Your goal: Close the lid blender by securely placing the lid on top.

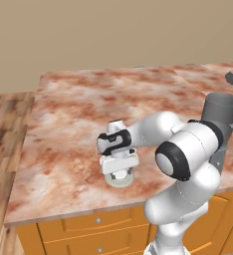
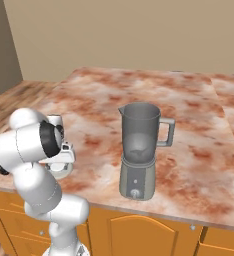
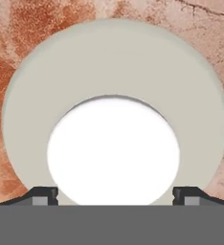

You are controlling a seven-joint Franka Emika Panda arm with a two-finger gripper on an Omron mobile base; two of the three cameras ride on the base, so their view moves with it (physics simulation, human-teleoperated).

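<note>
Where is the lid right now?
The lid lies flat on the counter near its front edge, directly under the claw, left of the blender.

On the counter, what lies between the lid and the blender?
Nothing: in the right base view, the marble counter between the lid and blender is bare.

You get even, soft, bright rendered light with no glare; the reddish marble counter [image 1: 78, 114] stays sharp throughout. In the hand view's centre, the disc's white middle [image 3: 114, 153] is blown out, featureless.
</note>
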